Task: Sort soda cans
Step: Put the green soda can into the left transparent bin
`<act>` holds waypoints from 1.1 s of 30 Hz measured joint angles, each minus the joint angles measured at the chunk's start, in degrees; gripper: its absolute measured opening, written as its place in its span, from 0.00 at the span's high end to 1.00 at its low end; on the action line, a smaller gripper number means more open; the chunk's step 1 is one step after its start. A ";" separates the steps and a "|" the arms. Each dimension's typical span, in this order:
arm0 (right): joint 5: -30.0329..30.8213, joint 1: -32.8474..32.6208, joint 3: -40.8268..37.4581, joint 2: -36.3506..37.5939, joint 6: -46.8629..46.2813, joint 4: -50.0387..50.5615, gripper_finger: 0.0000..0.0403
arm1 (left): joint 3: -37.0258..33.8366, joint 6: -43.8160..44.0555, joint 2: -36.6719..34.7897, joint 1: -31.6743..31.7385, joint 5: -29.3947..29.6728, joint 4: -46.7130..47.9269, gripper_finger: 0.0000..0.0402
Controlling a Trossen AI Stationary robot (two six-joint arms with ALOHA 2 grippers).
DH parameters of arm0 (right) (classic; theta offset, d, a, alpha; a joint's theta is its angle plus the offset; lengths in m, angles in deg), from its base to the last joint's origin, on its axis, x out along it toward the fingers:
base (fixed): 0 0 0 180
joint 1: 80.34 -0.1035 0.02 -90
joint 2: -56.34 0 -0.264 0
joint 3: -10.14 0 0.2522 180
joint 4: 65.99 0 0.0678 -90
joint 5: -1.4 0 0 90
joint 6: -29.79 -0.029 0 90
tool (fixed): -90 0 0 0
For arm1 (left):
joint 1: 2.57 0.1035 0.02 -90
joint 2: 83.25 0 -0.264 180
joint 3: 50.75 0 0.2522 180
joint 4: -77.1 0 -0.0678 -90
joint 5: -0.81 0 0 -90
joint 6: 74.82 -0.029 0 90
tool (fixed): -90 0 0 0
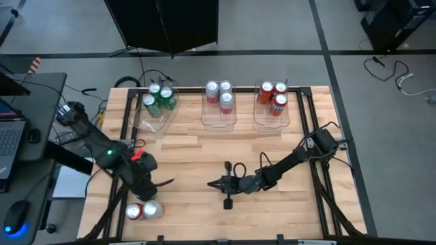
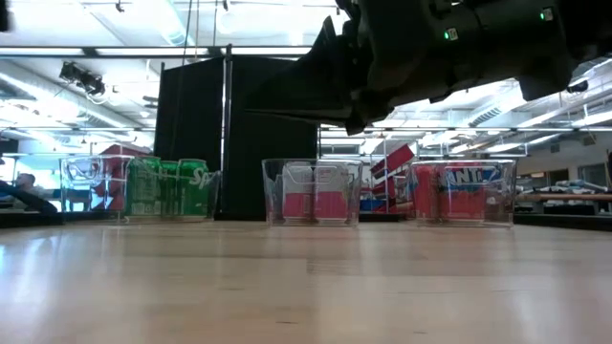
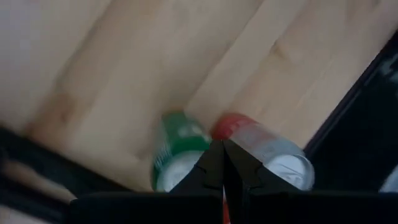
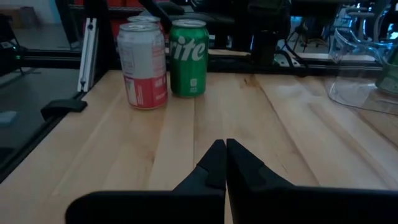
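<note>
Cans already filled the three clear bins along the far edge of the counter [image 1: 204, 146]: green ones in the left bin [image 1: 155, 112], silver-white and red ones in the middle bin [image 1: 219, 114], red ones in the right bin [image 1: 278, 114]. A small cluster was left at the near left corner, among them a green can [image 3: 177, 149] and a silver-white can [image 3: 267, 152]. The left hand [image 3: 222, 165] hung just above those two, fingers pinched together and holding nothing; the right hand [image 4: 221, 158] waited mid-counter, equally closed and empty. To do the pick well, I judged, the left hand would need to spread wide first, then settle around one can only, since the neighbours stood touching and a nudge might topple them.
</note>
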 joint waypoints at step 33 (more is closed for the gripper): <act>-0.07 -0.02 0.02 -0.09 -0.02 -0.15 1.00 | 0.02 24.27 5.46 -6.90 -9.97 -5.70 0.29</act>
